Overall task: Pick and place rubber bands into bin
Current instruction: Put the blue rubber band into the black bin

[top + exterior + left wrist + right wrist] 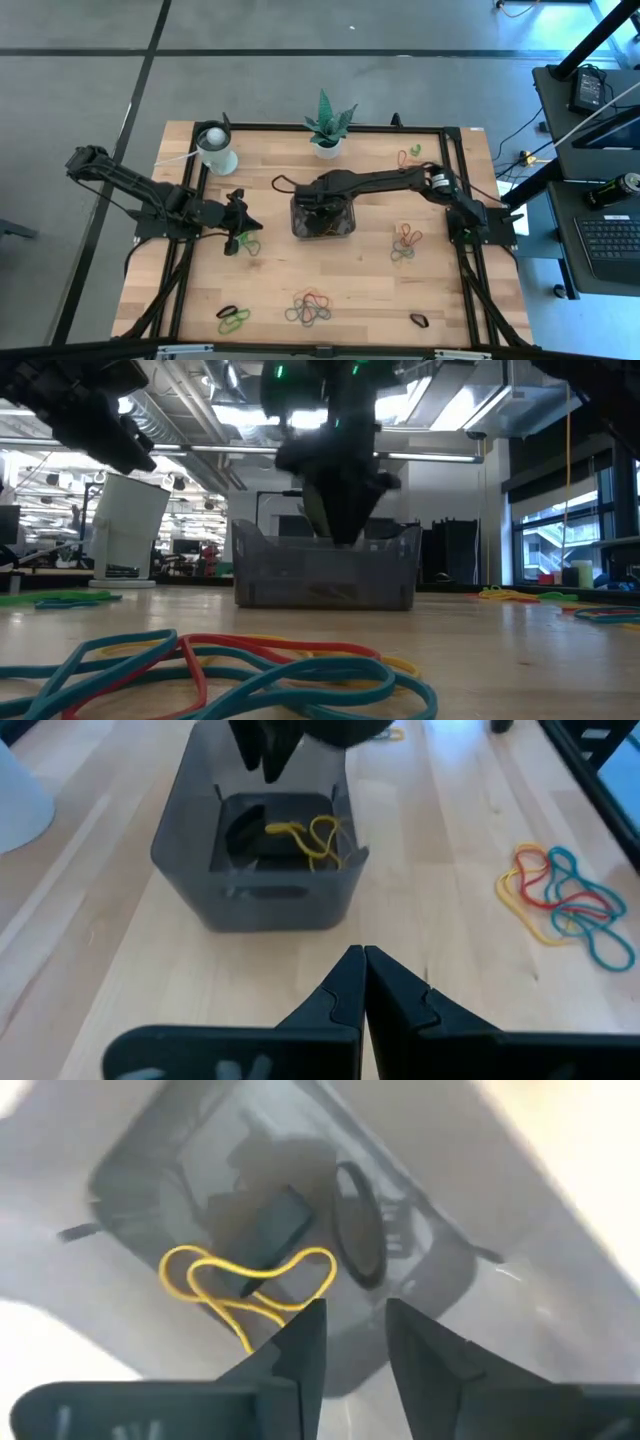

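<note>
The dark grey bin (pixel 322 222) stands mid-table. On its floor lie yellow rubber bands (pixel 245 1280) and a black one (pixel 360 1220). My right gripper (pixel 355 1315) hangs open over the bin, pointing down, with nothing between its fingers; the low view shows it (pixel 338 525) just above the bin's rim. My left gripper (pixel 363 955) is shut and empty, hovering above the table to the left of the bin (pixel 262 860). More rubber bands lie flat on the table in heaps: right of the bin (pixel 406 243), near the front edge (pixel 309 308) and under my left gripper (pixel 248 246).
A white cup (pixel 217 148) and a potted plant (pixel 327 125) stand at the table's far edge. Further band heaps lie at front left (pixel 233 318) and far right (pixel 409 155). Black frame rails (pixel 455 180) run along the table's sides.
</note>
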Motion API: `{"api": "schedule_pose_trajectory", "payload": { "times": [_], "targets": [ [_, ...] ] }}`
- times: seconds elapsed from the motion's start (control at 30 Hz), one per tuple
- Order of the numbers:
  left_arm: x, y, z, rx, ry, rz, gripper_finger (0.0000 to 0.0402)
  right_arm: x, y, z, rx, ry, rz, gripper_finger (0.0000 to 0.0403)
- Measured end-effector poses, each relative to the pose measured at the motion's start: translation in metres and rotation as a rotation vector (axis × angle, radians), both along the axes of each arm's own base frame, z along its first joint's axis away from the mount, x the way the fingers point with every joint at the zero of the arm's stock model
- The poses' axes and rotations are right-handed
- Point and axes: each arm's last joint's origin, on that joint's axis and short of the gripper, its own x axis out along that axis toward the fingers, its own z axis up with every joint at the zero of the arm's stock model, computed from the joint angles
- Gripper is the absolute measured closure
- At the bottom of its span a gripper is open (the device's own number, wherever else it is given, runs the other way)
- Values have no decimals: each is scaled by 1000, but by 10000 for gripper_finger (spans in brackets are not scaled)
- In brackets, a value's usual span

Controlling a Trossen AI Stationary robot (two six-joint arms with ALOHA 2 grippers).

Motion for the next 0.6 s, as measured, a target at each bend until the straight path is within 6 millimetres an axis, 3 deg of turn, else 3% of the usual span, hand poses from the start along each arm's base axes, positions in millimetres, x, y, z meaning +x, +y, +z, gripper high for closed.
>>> {"api": "schedule_pose_trajectory", "payload": {
  "times": [0.17, 0.3, 0.47, 0.6],
  "targets": [
    [6, -2, 14, 5, 52, 18, 400, -17, 13, 44, -89, -89, 117, 293],
    [18, -9, 25, 21, 131, 19, 400, -50, 23, 71, -158, -157, 148, 297],
    [43, -24, 37, 53, 181, 14, 400, -110, 34, 80, -146, -310, 110, 316],
    [68, -39, 48, 65, 212, 10, 400, -164, 46, 74, -100, -452, 102, 332]
  ]
}}
